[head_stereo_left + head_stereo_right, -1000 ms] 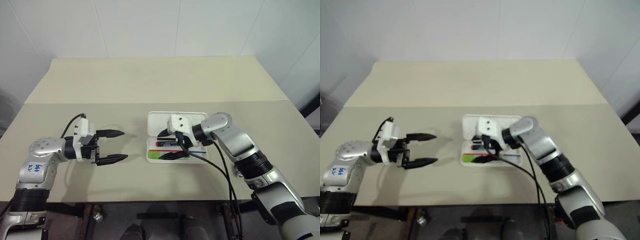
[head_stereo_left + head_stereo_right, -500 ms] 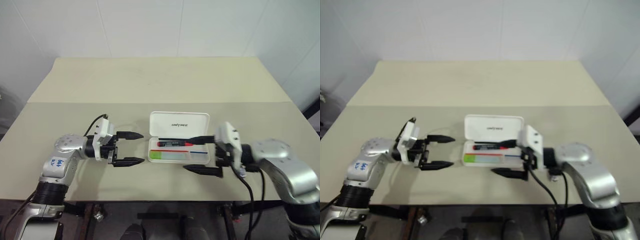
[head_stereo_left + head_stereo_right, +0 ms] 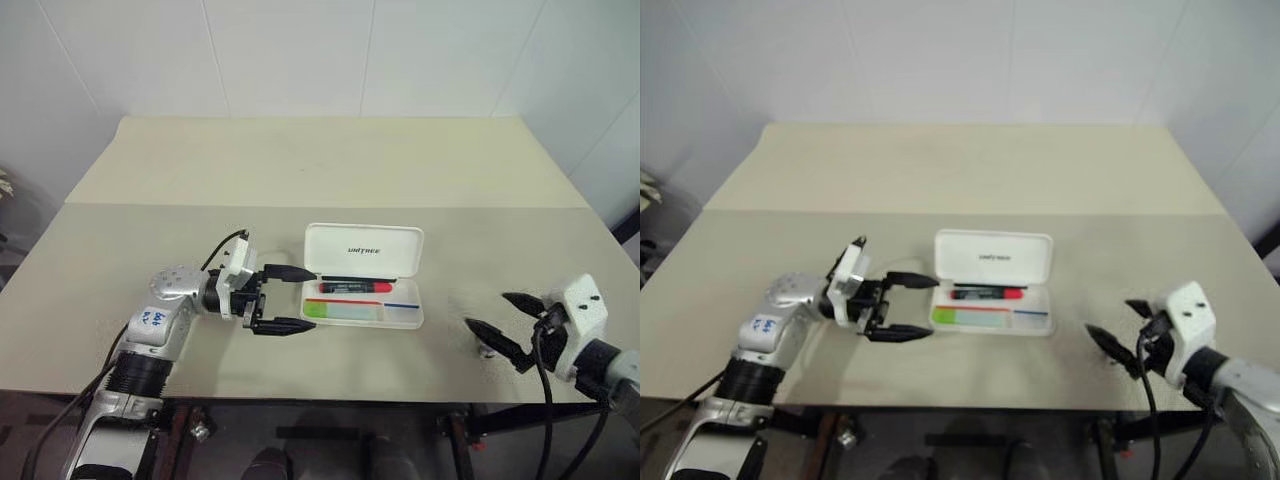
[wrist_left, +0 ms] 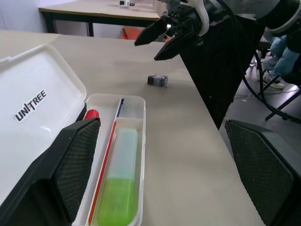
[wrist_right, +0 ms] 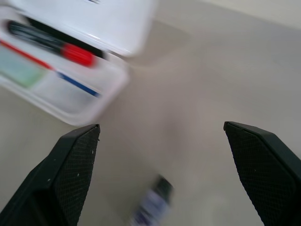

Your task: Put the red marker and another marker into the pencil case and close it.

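Beige table [image 3: 300, 170]; open pencil case [image 3: 364, 277] just beside left tool [image 3: 295, 298], spread wide; right tool [image 3: 497, 320] likewise, apparently.

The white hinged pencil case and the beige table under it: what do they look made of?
The white hinged pencil case looks like hard, smooth plastic: thin rigid walls, moulded rounded corners, a lid standing up by itself, slightly translucent tray edges. The beige table looks like a matte laminate or painted board, with no grain and only a soft sheen; which one is unclear.

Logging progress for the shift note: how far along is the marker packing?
Done: the red marker and the light-green marker lie inside the pencil case. In hand: nothing; the left gripper sits open beside the case, and the right gripper is open, off to the side. Left: packing the small dark-and-white item on the table, and closing the raised lid.
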